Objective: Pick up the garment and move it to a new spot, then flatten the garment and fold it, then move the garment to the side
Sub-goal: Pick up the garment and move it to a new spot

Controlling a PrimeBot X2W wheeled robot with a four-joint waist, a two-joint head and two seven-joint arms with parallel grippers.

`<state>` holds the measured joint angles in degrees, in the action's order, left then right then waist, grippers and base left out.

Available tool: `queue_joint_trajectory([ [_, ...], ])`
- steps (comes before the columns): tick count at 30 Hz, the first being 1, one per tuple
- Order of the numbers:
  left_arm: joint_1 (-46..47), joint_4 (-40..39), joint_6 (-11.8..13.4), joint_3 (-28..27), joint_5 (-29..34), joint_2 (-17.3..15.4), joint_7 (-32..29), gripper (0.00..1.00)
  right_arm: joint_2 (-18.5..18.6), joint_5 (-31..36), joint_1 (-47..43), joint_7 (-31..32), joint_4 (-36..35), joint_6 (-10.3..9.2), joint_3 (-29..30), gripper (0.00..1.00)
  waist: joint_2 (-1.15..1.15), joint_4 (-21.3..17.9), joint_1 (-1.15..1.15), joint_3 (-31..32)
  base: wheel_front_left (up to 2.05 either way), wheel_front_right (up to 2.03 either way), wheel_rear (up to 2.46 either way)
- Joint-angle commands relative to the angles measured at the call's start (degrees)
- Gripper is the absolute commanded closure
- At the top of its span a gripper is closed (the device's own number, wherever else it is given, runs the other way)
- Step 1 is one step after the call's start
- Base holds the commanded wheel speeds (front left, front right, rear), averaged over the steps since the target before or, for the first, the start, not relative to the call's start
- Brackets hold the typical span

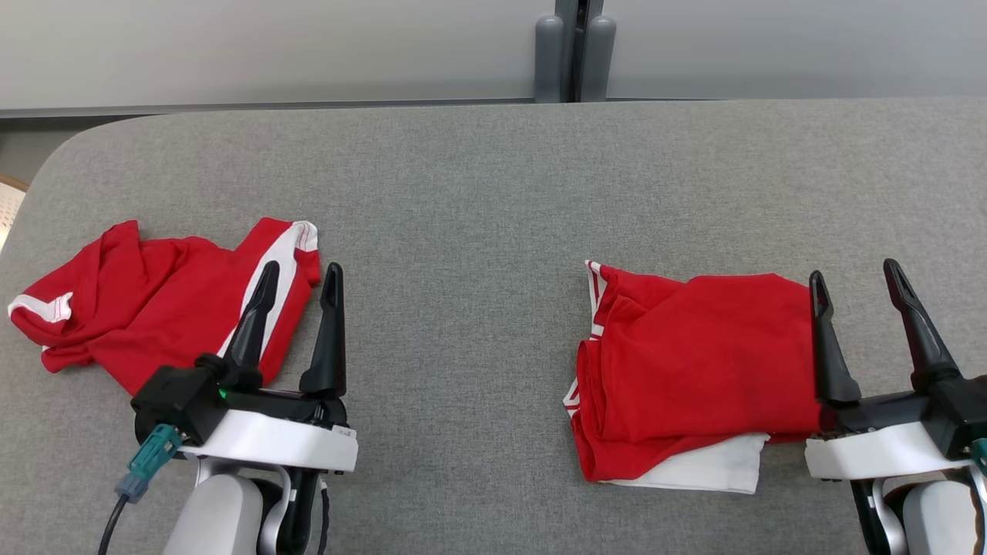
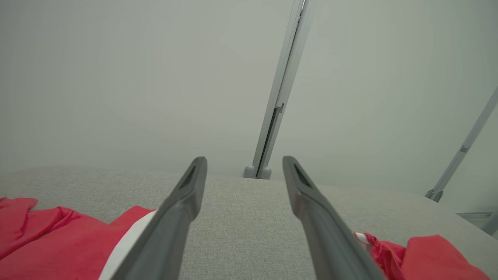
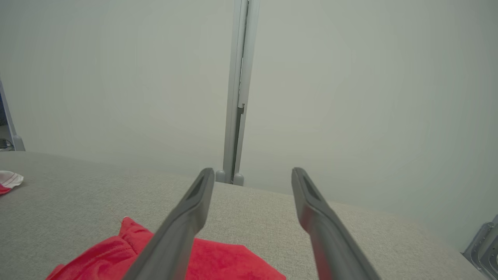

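A crumpled red garment (image 1: pixel 146 301) with white stripes lies on the grey table (image 1: pixel 478 193) at the left. My left gripper (image 1: pixel 301 267) hovers open at its right edge, one finger over the white stripe, holding nothing. In the left wrist view the gripper (image 2: pixel 244 159) points over bare table, with that garment (image 2: pixel 58 241) at its lower left. A second red garment (image 1: pixel 694 362), folded with white fabric showing at its near edge, lies at the right. My right gripper (image 1: pixel 853 270) stands open just past its right edge, empty. The right wrist view has the gripper (image 3: pixel 253 170) beside the folded cloth (image 3: pixel 218 260).
A grey wall with a vertical post (image 1: pixel 574 50) runs behind the table's far edge. The table's rounded far-left corner (image 1: pixel 69 146) drops off to the floor. Bare grey surface spans the middle between the two garments and the whole far half.
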<state>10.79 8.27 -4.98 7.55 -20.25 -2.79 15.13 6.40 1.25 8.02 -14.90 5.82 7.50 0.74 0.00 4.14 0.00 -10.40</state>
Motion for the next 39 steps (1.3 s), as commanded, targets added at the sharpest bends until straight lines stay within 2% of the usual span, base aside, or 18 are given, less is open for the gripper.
queue_joint_trajectory([
  [1, -0.38, -0.10, 0.15, 0.04, 0.23, -0.22, 0.01, 0.00, -0.15, 0.17, -0.81, -0.38, -0.15, -0.02, 0.39, 0.00, 0.00, 0.05, 0.00, -0.17, 0.00, 0.00, 0.00],
  [4, 0.02, 0.16, -0.04, 0.20, 0.27, -0.22, 0.01, 0.00, -0.90, -1.13, -1.01, -0.38, 1.14, -0.02, 1.74, 0.00, 0.00, 0.16, 0.00, -0.54, 0.00, 0.00, 0.00],
  [10, 1.29, 0.33, -0.41, 0.50, 0.56, -0.22, 0.01, 0.00, -2.67, -8.07, -0.14, -0.37, 9.21, -0.01, 5.36, 0.00, 0.00, 0.56, 0.00, -1.88, 0.00, 0.00, 0.00],
  [23, 2.42, 0.82, -0.86, 0.94, 1.07, -0.22, 0.01, 0.00, -3.38, -9.68, 4.02, 0.59, 24.86, -0.01, 7.79, 0.00, 0.00, 1.15, 0.00, -4.30, 0.00, 0.00, 0.00],
  [24, 2.48, 0.90, -0.84, 1.03, 1.12, -0.21, 0.01, 0.00, -3.38, -9.64, 4.40, 0.56, 25.70, -0.01, 7.48, 0.45, 0.00, 1.19, 0.00, -4.31, 0.00, 0.00, 0.00],
  [25, 2.54, 0.95, -0.89, 1.10, 1.16, -0.21, 0.01, 0.00, -3.36, -10.19, 4.97, 0.51, 26.29, -0.01, 7.38, 1.00, 0.00, 1.21, 0.00, -4.31, 0.00, 0.00, 0.00],
  [30, 2.58, 1.35, -1.02, 1.04, 1.12, -0.21, 0.01, 0.00, -3.39, -11.06, 6.35, 0.32, 28.10, -0.02, 5.83, 1.00, 0.00, 1.04, 0.00, -3.95, 0.00, 0.00, 0.00],
  [39, 3.59, 0.19, -1.27, 2.83, 2.34, -0.21, 0.00, 0.00, 2.47, -1.03, 9.37, -0.35, 20.86, -0.02, 3.34, 1.00, 0.00, -1.68, 0.00, -4.49, 0.00, 0.00, 0.00],
])
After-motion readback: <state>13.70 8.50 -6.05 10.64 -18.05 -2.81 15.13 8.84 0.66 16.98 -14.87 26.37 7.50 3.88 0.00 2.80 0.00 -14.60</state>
